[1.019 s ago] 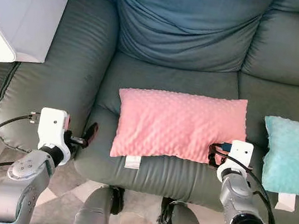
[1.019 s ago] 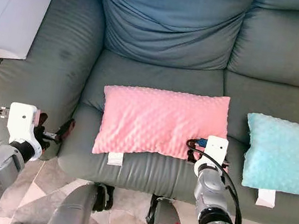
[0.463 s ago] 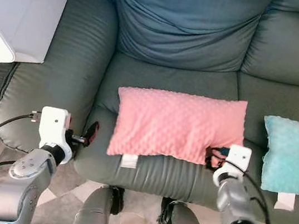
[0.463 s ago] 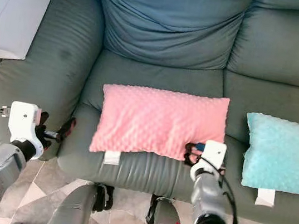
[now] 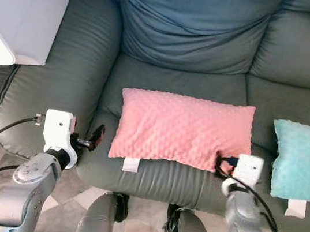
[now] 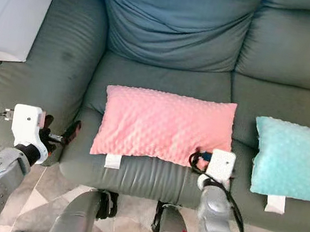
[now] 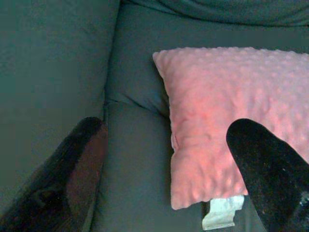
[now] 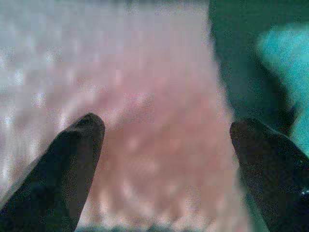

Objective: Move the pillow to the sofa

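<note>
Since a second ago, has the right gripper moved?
Yes. The right gripper has pulled back toward the robot, down the pink pillow's near-right corner toward the sofa's front edge. Its fingers are spread open.

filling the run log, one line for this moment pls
pink pillow lying on sofa seat | left gripper open, off pillow corner | right gripper open at pillow edge

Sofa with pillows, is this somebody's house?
Probably yes, a living room. There's a big grey-green sofa with a pink pillow and a turquoise pillow on its seat, and tiled floor below.
</note>
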You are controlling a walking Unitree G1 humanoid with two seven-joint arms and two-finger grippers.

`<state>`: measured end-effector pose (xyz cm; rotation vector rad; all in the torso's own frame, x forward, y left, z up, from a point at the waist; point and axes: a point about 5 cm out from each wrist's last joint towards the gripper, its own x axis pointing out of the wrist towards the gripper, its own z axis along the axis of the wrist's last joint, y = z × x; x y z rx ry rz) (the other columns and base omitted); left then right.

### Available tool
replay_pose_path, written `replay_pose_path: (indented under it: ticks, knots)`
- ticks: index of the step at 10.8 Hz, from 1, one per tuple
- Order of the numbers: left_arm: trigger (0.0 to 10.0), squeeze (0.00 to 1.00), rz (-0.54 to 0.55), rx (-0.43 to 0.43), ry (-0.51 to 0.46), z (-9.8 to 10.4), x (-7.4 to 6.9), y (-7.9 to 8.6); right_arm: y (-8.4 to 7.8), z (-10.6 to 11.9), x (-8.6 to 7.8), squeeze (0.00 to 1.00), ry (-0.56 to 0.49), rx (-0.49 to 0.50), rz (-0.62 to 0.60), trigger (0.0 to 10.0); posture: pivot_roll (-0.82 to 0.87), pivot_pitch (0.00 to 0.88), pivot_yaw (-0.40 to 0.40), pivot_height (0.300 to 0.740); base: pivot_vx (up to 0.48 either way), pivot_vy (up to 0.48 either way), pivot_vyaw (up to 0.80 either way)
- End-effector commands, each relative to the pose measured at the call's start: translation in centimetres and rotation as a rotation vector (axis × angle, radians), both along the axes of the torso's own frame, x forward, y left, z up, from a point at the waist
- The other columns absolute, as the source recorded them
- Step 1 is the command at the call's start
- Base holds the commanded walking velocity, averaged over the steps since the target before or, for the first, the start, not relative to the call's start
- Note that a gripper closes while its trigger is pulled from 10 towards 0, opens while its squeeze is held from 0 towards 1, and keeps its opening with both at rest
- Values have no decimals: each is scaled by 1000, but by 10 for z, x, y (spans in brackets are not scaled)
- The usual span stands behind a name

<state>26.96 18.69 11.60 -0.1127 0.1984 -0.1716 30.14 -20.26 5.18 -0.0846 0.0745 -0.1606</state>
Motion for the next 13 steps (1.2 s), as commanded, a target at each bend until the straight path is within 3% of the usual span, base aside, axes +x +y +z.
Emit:
replay_pose_path:
  ticks: [1,4,7,8,9,11,13]
  knots:
    - [10000,0,19,3,43,-11,-5,3,3,-2,-9,0,3,-36,2,10000,60,422,62,740,0,0,0]
    - [10000,0,10,-9,35,-13,-4,-2,9,28,-39,0,-76,-60,-7,10000,16,412,44,740,0,0,0]
    - [10000,0,6,2,15,-11,-3,-4,13,35,-43,0,-98,-71,7,10000,6,406,38,740,0,0,0]
    - [10000,0,22,75,-101,9,4,-11,31,66,-46,0,-177,-58,74,10000,-39,336,-18,740,0,0,0]
    - [10000,0,47,94,-180,25,7,-14,40,82,-50,0,-210,-46,104,10000,-39,326,-23,740,0,0,0]
    - [10000,0,131,92,-283,45,19,-13,44,98,-46,0,-231,-36,128,10000,-53,270,-42,740,0,0,0]
    - [10000,0,176,118,-380,58,30,-19,51,121,-30,0,-292,-58,177,10000,-58,198,-59,740,0,0,0]
